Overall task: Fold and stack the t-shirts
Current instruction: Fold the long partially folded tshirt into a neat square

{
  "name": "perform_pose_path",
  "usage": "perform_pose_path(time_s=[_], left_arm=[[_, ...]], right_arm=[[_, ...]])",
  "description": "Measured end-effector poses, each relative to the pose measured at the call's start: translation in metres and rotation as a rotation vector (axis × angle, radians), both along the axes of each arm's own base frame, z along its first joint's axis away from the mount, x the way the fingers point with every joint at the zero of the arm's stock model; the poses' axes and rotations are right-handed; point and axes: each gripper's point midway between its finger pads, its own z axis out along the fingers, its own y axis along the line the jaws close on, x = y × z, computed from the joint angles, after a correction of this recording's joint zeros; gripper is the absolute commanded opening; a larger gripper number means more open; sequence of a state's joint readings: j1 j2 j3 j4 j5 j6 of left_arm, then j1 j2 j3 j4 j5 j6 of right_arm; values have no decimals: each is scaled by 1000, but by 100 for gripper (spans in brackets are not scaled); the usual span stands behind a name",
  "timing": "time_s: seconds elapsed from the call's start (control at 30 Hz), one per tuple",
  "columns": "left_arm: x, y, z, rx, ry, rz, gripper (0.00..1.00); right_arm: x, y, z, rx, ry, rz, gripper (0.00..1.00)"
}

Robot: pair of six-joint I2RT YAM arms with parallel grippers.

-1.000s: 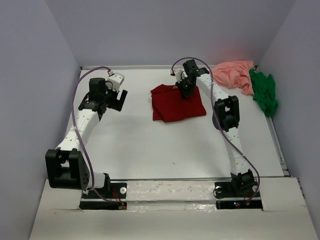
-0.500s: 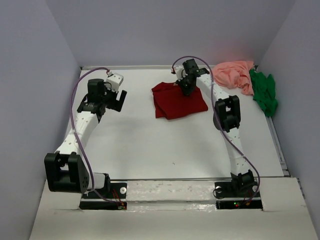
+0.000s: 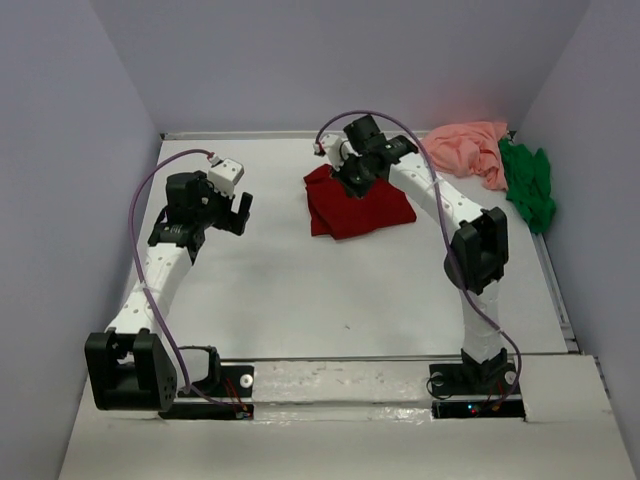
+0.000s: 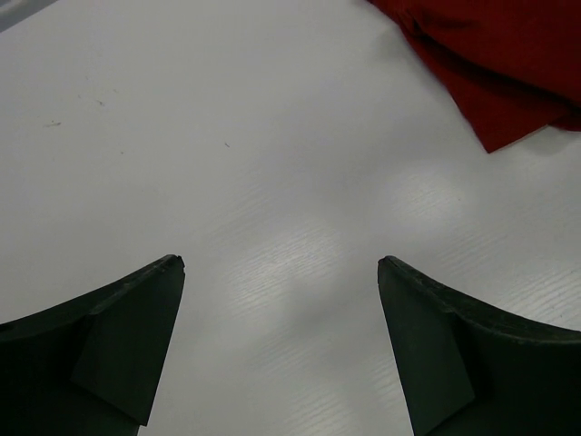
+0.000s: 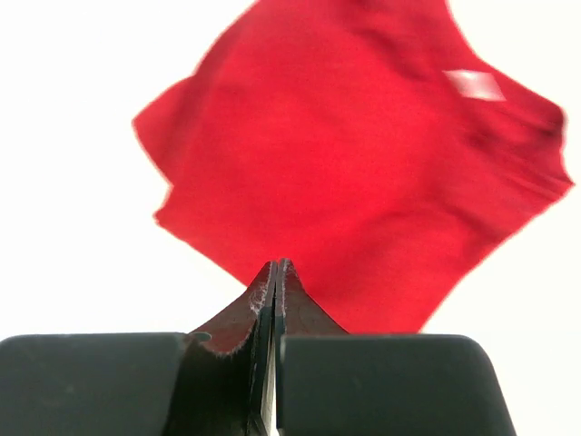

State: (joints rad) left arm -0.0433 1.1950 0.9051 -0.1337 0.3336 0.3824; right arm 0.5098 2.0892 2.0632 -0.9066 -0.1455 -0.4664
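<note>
The dark red t-shirt [image 3: 362,208] lies folded in a rough square at the back middle of the table; a corner of it [image 4: 495,68] shows in the left wrist view. My right gripper [image 3: 352,178] hovers over its back left part, shut. In the right wrist view its fingertips [image 5: 275,265] meet above the shirt's near edge [image 5: 363,163], with no cloth between them. The salmon pink t-shirt [image 3: 468,148] and the bright green t-shirt [image 3: 528,185] lie crumpled at the back right. Left of the red shirt, my left gripper [image 3: 238,207] stands open over bare table [image 4: 281,263].
Grey walls close in the table on the left, back and right. The table's right rim [image 3: 556,290] runs just beside the green shirt. The arms' bases [image 3: 340,385] sit at the near edge.
My right wrist has swung left over the red shirt, and the shirt has barely moved. The left gripper has drifted a little nearer, still open.
</note>
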Motion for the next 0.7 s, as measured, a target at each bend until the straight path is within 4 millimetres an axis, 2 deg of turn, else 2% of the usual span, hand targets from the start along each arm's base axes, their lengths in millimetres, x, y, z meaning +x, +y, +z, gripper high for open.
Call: perform_pose_path(time_s=[0.07,0.17,0.23,0.4,0.5,0.7], left_arm=[[0,-2,3,-8,-12,-12,99],[-1,-4,4,-12,-18,-23,99],[-1,-5,2,-13,-12,-25,99],[-1,-4,-1,-11,-6,-25,99],[-1,-4,-1,-11,-3,-29,99],[-1,-3,-1,-11,-4,-27,99]], right_arm=[[-16,12,-14,-18,36,32,0],[-44,19,-53,-79,148,65,0],[-54,20,-75,-116,206,72,0],[-65,24,-107,-171,279,83,0],[-67,29,-112,-188,289,92,0],[-66,53,-110,-187,270,128,0]])
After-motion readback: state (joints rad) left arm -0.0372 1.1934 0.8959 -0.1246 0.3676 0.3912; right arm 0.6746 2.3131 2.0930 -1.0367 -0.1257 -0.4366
